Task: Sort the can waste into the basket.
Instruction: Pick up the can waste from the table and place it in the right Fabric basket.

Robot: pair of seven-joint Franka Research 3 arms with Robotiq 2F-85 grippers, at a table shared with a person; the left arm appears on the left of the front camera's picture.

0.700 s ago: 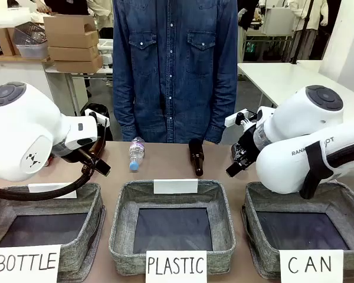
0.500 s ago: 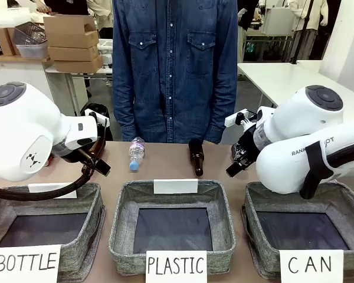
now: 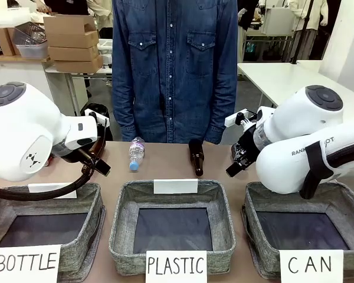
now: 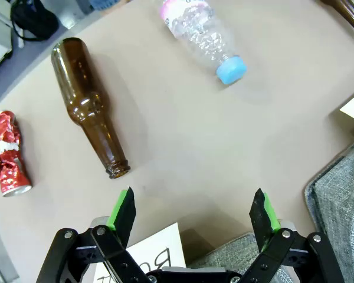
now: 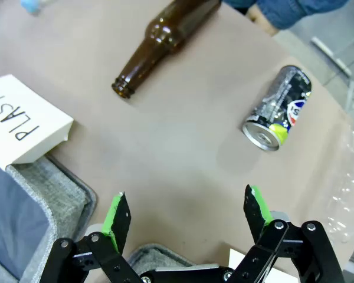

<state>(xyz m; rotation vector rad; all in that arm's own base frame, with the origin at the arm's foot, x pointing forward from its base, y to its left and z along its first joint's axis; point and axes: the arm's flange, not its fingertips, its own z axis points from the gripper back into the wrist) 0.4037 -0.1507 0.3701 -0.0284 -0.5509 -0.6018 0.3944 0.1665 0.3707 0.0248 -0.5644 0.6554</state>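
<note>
1. I log the red can (image 4: 9, 153): crushed, lying on the table (image 3: 165, 171), close beside a brown glass bottle (image 4: 88, 103) without touching it, off to one side of the left gripper's reach.
2. The black can (image 5: 278, 108): on its side on the table, silver end toward my right wrist camera, well apart from a second brown bottle (image 5: 165, 38).
3. The CAN basket (image 3: 252, 236): front row on the robot's right, dark bottom showing, right arm over its far rim.
4. The left gripper (image 4: 192, 203): fingers spread wide, only table top between them.
5. The right gripper (image 5: 186, 203): fingers likewise wide apart over the table, short of the black can.
6. A clear plastic bottle (image 4: 203, 32), blue cap, lying flat.
7. The PLASTIC basket (image 3: 121, 224) in the middle, the BOTTLE basket (image 3: 94, 218) on the left.
8. A person (image 3: 174, 71) in a denim shirt stands at the far side.
</note>
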